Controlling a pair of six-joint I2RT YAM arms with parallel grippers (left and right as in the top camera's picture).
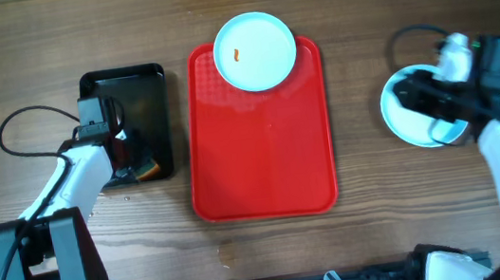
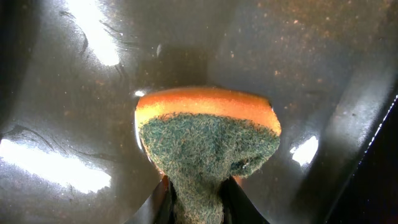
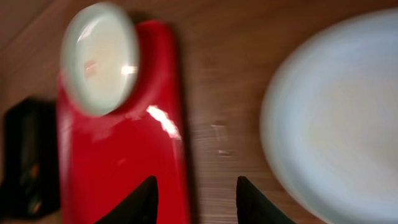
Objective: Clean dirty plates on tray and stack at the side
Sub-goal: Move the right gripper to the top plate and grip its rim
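The red tray [image 1: 261, 148] lies mid-table; it also shows in the right wrist view [image 3: 118, 162]. One pale plate [image 1: 254, 51] with a small orange smear sits at the tray's far end, also in the right wrist view [image 3: 99, 56]. Another pale plate [image 1: 400, 114] lies on the table at the right, partly under my right arm, and shows blurred in the right wrist view [image 3: 336, 118]. My right gripper [image 3: 196, 186] is open and empty above the wood between tray and plate. My left gripper [image 2: 198, 208] is shut on a green-and-orange sponge [image 2: 208, 140] over the black tray [image 2: 74, 124].
The small black tray [image 1: 136, 106] stands left of the red tray, with my left arm over it. A black cable loops at the far left [image 1: 14, 126], another at the far right [image 1: 409, 36].
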